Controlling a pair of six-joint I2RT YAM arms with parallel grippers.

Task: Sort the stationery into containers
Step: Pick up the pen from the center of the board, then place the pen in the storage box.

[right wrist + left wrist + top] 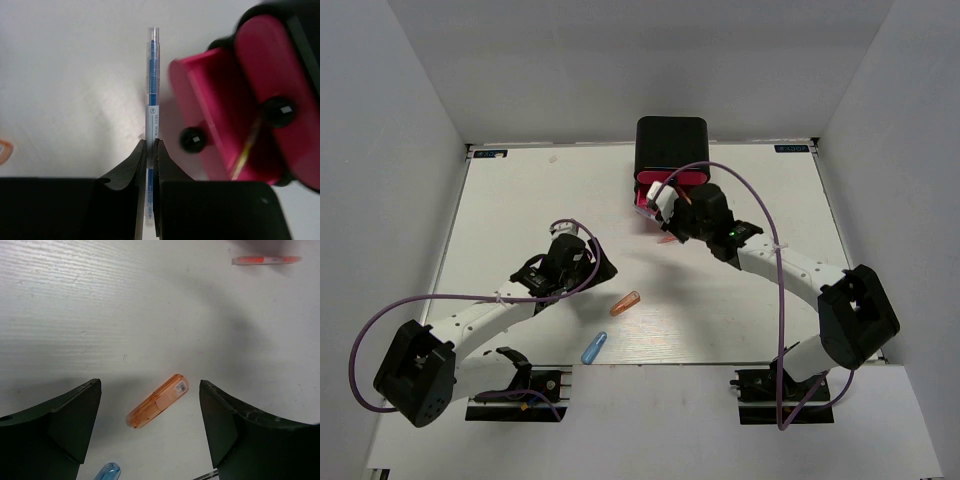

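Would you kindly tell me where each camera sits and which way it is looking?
Top external: above and behind the arms, looking down on the table; both arms show whole.
Left wrist: on the left arm, facing down at the orange capsule; the open left claw frames it.
Right wrist: on the right arm, facing the pink drawers; the right claw grips a blue pen.
Shared: top and left wrist both show the orange capsule.

translucent plastic orange capsule on matt, faintly ribbed white table.
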